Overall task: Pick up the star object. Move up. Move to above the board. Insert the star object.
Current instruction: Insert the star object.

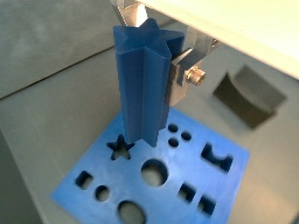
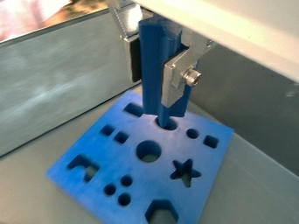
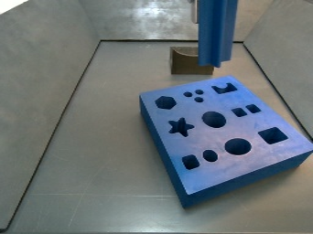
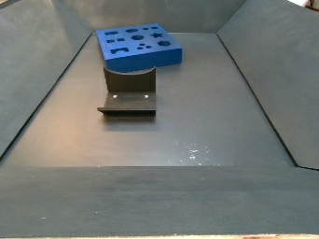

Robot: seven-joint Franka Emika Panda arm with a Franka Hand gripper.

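A: Grey metal floor [image 3: 86, 174] and walls form the bin; on that floor lies the board [image 3: 251, 160], and behind the board stands the dark fixture [image 3: 186, 61].

B: And the star object [image 1: 142, 83]?

A: Lifted, upright, clamped between the gripper [image 1: 158, 74] fingers above the board, near its star hole [image 1: 118, 148]. Picking and raising look done; aligning and inserting remain.

B: Anything unclear?

A: In a side view the gripper is cut off; whether peg and hole line up, I cannot tell.
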